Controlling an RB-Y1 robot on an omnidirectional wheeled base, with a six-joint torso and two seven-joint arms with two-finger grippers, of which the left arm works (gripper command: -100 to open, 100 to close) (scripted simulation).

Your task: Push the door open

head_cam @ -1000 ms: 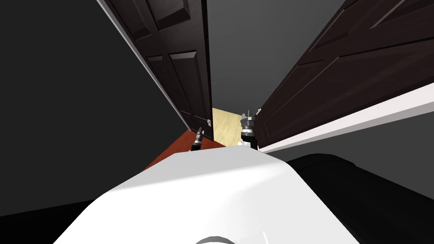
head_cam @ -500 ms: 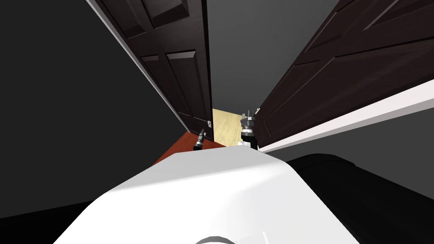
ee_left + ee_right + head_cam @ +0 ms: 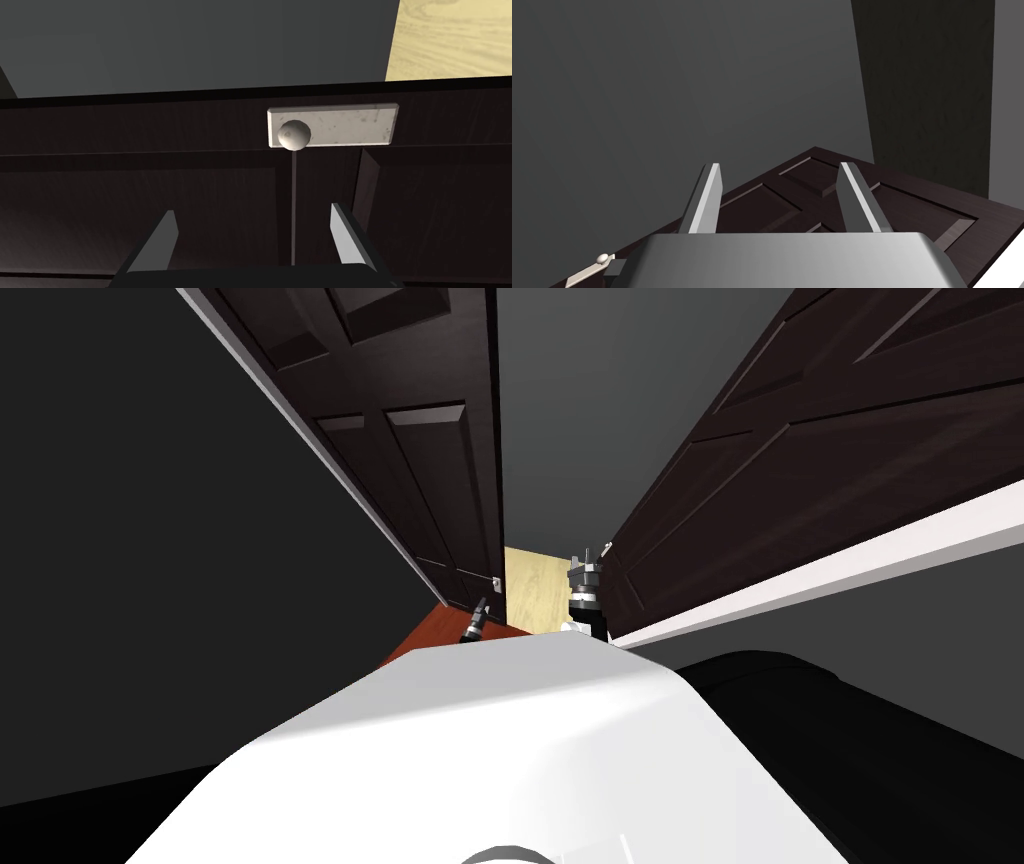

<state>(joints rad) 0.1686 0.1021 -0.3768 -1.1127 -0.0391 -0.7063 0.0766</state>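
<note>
Two dark panelled doors stand ajar. In the head view the left door [image 3: 400,478] runs off toward 11 o'clock and the right door [image 3: 800,458] toward 2 o'clock. The gap between them at 12 o'clock shows a grey wall [image 3: 570,408] and a strip of pale wood floor [image 3: 535,583]. Red-brown floor [image 3: 430,633] lies at 11 o'clock, under the left door. A white trim [image 3: 850,568] runs along the right door's near side.

The left gripper [image 3: 479,610] points at the left door's free edge, just beside its small plate [image 3: 496,583]. In its wrist view the left gripper [image 3: 254,212] is spread wide and holds nothing. It faces the door's panels [image 3: 150,200], and the round grey knob [image 3: 294,135] on that plate [image 3: 345,125] lies ahead of the fingers [image 3: 169,235]. Whether they touch the door is unclear.

The right gripper [image 3: 586,560] is at 12 o'clock, near the right door's free edge. There the right gripper [image 3: 778,167] is also wide open and empty, above the right door [image 3: 792,195], whose own right knob [image 3: 602,258] shows beside the gripper's body.
</note>
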